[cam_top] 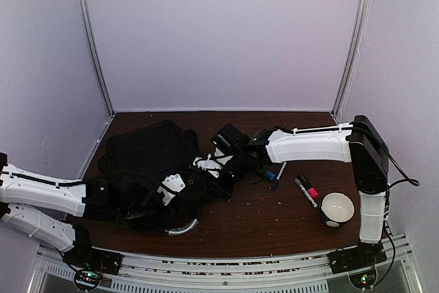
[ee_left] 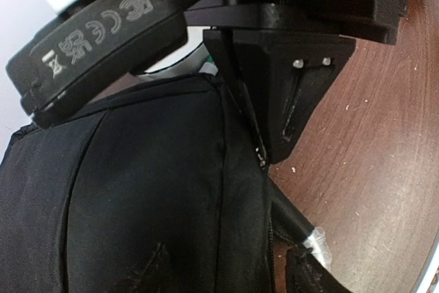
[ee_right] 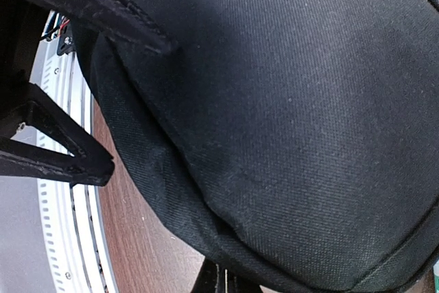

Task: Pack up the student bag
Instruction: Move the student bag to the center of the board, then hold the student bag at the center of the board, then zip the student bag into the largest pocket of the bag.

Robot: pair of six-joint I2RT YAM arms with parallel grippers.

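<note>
Student bag (cam_top: 147,149) fabric fills the view at your right jaws, which are closed beside its edge, probably to steady it. You cannot tell whether your left jaws grip the black adapter (ee_left: 96,39) marked FC and CE. The bag lies left of centre on the worktop (cam_top: 260,224).

The dark brown wooden surface (cam_top: 260,228) is dotted with pale crumbs. The black student bag (cam_top: 147,147) lies across its left half, with its silvery-grey handle (cam_top: 182,229) toward the near edge. To the right lie a blue-tipped pen (cam_top: 277,173), a black marker with a pink band (cam_top: 308,191) and, nearest the right edge, a white bowl (cam_top: 337,207).
</note>
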